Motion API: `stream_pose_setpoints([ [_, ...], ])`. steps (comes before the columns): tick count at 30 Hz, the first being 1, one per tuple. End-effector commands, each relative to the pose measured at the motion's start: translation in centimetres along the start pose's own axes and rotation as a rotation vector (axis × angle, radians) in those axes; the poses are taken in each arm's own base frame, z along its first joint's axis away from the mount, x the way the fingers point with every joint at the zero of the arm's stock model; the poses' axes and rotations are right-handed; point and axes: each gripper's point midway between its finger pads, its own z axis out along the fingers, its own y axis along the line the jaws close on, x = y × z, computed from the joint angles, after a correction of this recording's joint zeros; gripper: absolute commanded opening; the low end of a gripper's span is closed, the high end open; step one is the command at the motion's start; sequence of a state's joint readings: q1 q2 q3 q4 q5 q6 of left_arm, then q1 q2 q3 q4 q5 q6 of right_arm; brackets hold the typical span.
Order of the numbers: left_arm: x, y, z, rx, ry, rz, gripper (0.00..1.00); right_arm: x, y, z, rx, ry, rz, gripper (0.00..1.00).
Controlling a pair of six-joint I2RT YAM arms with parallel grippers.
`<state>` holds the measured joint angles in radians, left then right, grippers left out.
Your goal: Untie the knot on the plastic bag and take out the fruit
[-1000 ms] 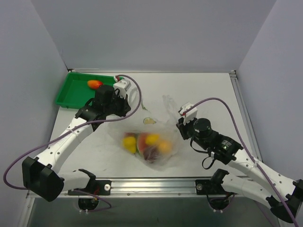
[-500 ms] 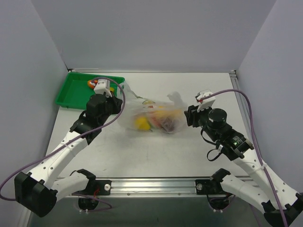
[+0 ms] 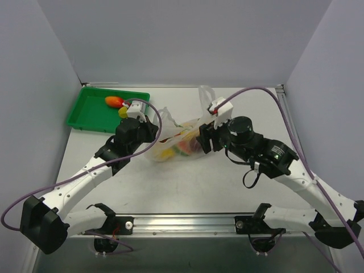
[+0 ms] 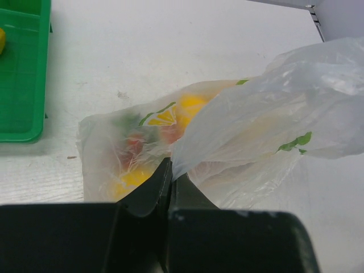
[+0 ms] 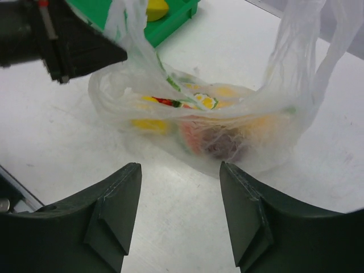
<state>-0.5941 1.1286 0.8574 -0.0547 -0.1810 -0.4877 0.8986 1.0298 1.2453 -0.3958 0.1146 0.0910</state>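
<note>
The clear plastic bag (image 3: 181, 143) lies on the table between my two grippers, with the fruit (image 3: 183, 150) inside: yellow, red and dark red pieces (image 5: 219, 142). My left gripper (image 3: 154, 127) is shut on a strip of the bag's plastic (image 4: 187, 153) at the bag's left end. The right gripper (image 5: 179, 170) stands open just short of the bag's near side, nothing between its fingers. A loose strip of the bag (image 3: 205, 94) sticks up beside the right wrist. The knot is out of view.
A green tray (image 3: 91, 111) sits at the back left, holding a red-orange mango (image 3: 114, 101) and a yellow-green one (image 3: 123, 112). Grey walls enclose the table on three sides. A metal rail (image 3: 187, 219) runs along the near edge.
The right gripper has opened, let go of the bag and moved left up to it. The left gripper has stayed in about the same place.
</note>
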Motion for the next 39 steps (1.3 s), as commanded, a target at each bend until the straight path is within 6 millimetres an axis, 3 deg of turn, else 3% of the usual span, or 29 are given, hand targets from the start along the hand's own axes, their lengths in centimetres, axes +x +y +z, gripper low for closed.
stream_pose_setpoints([
  [1,-3.4,-1.0,-1.1,0.02,-0.128,-0.001,0.0,0.1,-1.2,3.5,0.153,0.075,0.069,0.56],
  [2,-3.6,-0.9,-1.1,0.017,-0.134,0.017,0.0,-0.7,-1.4,3.9,0.183,0.063,0.106,0.55],
  [3,-3.8,-0.8,-1.3,0.01,-0.142,0.022,0.0,-0.2,-1.4,5.1,0.214,0.086,0.132,0.56],
  [8,-4.4,-0.4,-1.6,-0.014,-0.164,0.021,0.0,0.4,-3.2,7.7,0.405,0.02,0.337,0.72],
  [14,-4.6,-0.4,-1.9,-0.008,-0.174,0.014,0.0,0.8,-5.5,9.3,0.559,-0.059,0.465,0.76],
  [21,-4.9,-0.1,-1.9,-0.014,-0.18,0.008,0.0,3.3,-7.8,10.9,0.649,-0.055,0.576,0.73],
  [26,-4.9,0.1,-1.8,-0.006,-0.178,-0.008,0.0,6.9,-10.3,11.6,0.717,-0.032,0.66,0.66],
  [31,-5.0,1.2,-1.7,-0.047,-0.191,-0.039,0.0,10.9,-10.9,11.7,0.736,0.016,0.712,0.6],
  [35,-5.0,3.1,-1.3,-0.107,-0.192,-0.078,0.0,16.2,-10.5,10.9,0.743,0.119,0.717,0.59],
  [36,-5.0,3.5,-1.2,-0.117,-0.19,-0.092,0.0,18.7,-10.3,10.4,0.751,0.17,0.706,0.57],
  [38,-4.8,4.0,-0.9,-0.13,-0.181,-0.133,0.0,20.9,-10.0,9.9,0.75,0.215,0.714,0.56],
  [39,-4.8,4.5,-0.8,-0.143,-0.183,-0.149,0.0,23.5,-9.9,9.0,0.771,0.261,0.721,0.56],
])
